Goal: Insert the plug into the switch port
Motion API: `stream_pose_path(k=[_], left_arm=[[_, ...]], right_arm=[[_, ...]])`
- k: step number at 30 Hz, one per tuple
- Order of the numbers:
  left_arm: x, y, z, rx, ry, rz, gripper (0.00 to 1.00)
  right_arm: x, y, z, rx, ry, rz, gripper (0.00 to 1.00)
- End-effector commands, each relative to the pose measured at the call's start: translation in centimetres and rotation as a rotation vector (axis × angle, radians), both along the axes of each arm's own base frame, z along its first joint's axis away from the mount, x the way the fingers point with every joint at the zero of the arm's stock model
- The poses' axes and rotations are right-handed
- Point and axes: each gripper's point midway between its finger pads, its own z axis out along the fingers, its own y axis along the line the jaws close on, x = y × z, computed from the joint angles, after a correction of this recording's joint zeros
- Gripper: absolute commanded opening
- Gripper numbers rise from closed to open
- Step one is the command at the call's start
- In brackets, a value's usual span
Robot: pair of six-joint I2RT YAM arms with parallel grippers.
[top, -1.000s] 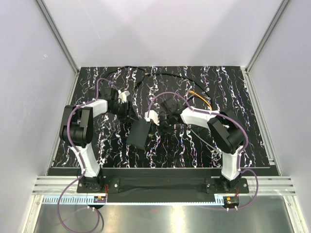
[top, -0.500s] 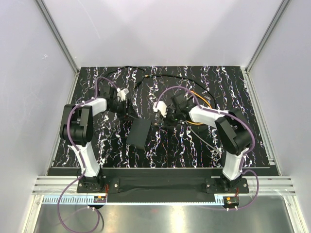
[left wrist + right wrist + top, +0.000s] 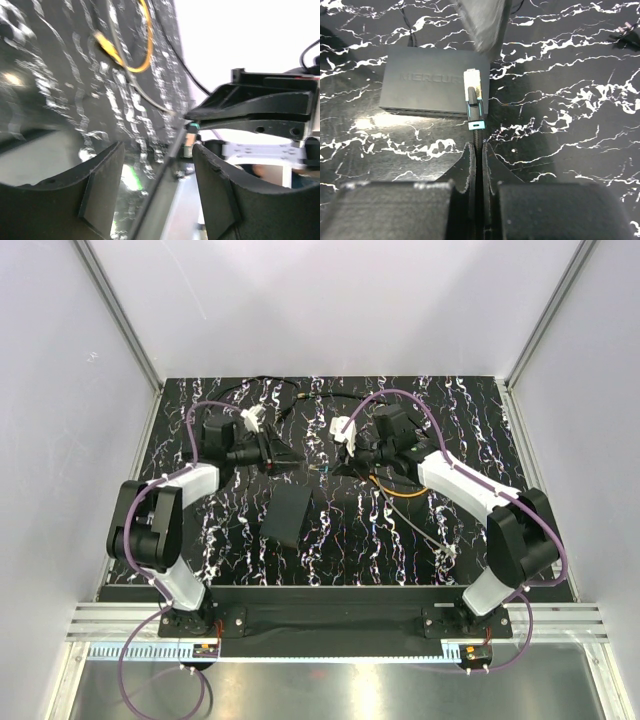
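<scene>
The switch (image 3: 290, 515) is a flat matte-black box lying on the marbled table; in the right wrist view the switch (image 3: 432, 80) shows its thin port edge (image 3: 427, 111) facing me. My right gripper (image 3: 478, 150) is shut on the black cable just behind the plug (image 3: 474, 97), a clear-tipped connector with a teal boot that hangs in front of the switch's right end, not in a port. From above, the right gripper (image 3: 335, 465) sits behind the switch. My left gripper (image 3: 278, 455) hovers open and empty to its left; the left wrist view has the open gripper (image 3: 157, 185) facing the plug (image 3: 191, 135).
A yellow cable (image 3: 400, 485) loops under the right arm, also in the left wrist view as the yellow cable (image 3: 135, 50). Thin black cord (image 3: 330, 395) runs along the back of the table. Small white connectors (image 3: 445, 550) lie at the right front. White walls enclose the table.
Both arms have swung toward the back of the table, away from the switch. The right gripper carried the plug with it. The left jaws have opened wider. The switch stayed put.
</scene>
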Motion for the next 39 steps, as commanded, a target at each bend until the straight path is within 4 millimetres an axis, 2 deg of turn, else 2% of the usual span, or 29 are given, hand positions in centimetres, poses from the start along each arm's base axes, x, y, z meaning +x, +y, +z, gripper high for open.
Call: stream_pose_path(k=[1, 7, 12, 17, 18, 22, 30, 33, 39], left_arm=[[-0.6, -1.3, 3.8, -0.142, -0.031, -0.028, 0.62], [-1.0, -2.5, 4.6, -0.198, -0.036, -0.045, 0.59], [-1.6, -3.4, 4.4, -0.222, -0.013, -0.067, 0.54], [-1.6, -3.5, 3.6, -0.200, 0.012, -0.069, 0.54], [-1.6, -3.5, 2.7, -0.175, 0.027, -0.062, 0.54], [-2.1, -3.2, 1.5, -0.137, 0.041, -0.053, 0.54], [-2.7, -3.3, 2.6, -0.182, 0.010, -0.074, 0.47], [-2.8, -3.4, 2.6, -0.185, 0.015, -0.078, 0.41], [-2.8, -3.7, 2.6, -0.195, 0.015, -0.084, 0.19]], right_arm=[[-0.3, 1.3, 2.4, 0.077, -0.005, 0.042, 0.00], [-0.5, 1.4, 2.1, 0.077, 0.002, 0.052, 0.00], [-0.3, 1.4, 1.8, 0.075, -0.002, 0.050, 0.00], [-0.1, 1.3, 1.9, 0.074, -0.007, 0.041, 0.00], [-0.1, 1.3, 1.9, 0.076, -0.010, 0.039, 0.00], [-0.1, 1.2, 1.9, 0.068, -0.019, 0.039, 0.00], [-0.2, 1.1, 1.0, 0.051, -0.018, 0.045, 0.00], [-0.1, 1.1, 1.0, 0.052, -0.019, 0.049, 0.00], [-0.3, 1.1, 0.9, 0.052, -0.012, 0.054, 0.00]])
